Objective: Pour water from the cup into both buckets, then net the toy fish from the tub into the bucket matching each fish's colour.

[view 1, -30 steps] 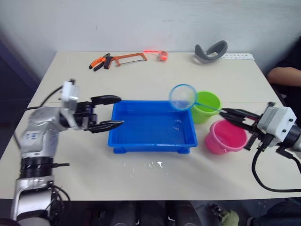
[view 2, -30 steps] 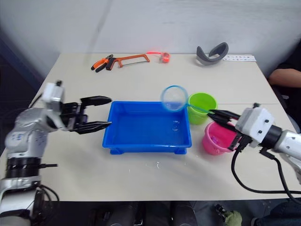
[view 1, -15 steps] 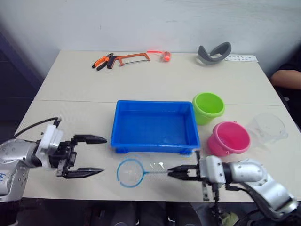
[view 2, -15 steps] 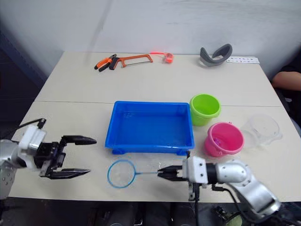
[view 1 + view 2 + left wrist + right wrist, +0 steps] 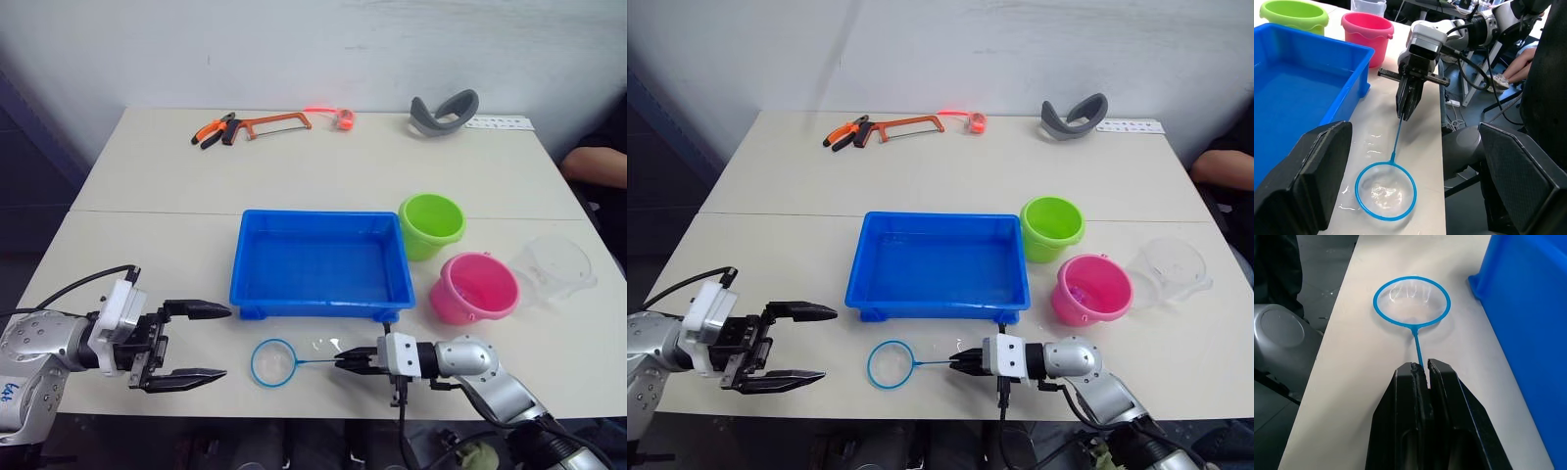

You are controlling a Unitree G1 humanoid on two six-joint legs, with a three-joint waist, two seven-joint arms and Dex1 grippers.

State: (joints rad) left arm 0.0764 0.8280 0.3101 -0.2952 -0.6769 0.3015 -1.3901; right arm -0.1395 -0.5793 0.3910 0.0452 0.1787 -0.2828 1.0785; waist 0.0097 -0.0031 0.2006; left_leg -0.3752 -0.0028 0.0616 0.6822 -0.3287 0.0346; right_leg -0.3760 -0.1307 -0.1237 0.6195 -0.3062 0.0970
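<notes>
Now right gripper (image 5: 1422, 369) clamped on thin-handled round mesh net (image 5: 275, 361), left gripper (image 5: 204, 342) spread apart, glossy rectangular tub (image 5: 318, 257) nearby.

Almost nothing can be read here. The white strip (image 5: 495, 122) lying on the desk (image 5: 323, 166) just beside the grey curved band (image 5: 443, 108) carries a row of small dark marks (print of some kind, too small to make out). On the left arm's grey casing (image 5: 20, 392), at the desk's near edge, blue handwritten characters show, but they cannot be told for sure. The blue tub (image 5: 320, 262), the green bucket (image 5: 431, 224), the pink bucket (image 5: 475, 287) and the clear cup (image 5: 558, 266) bear no legible label or brand.
</notes>
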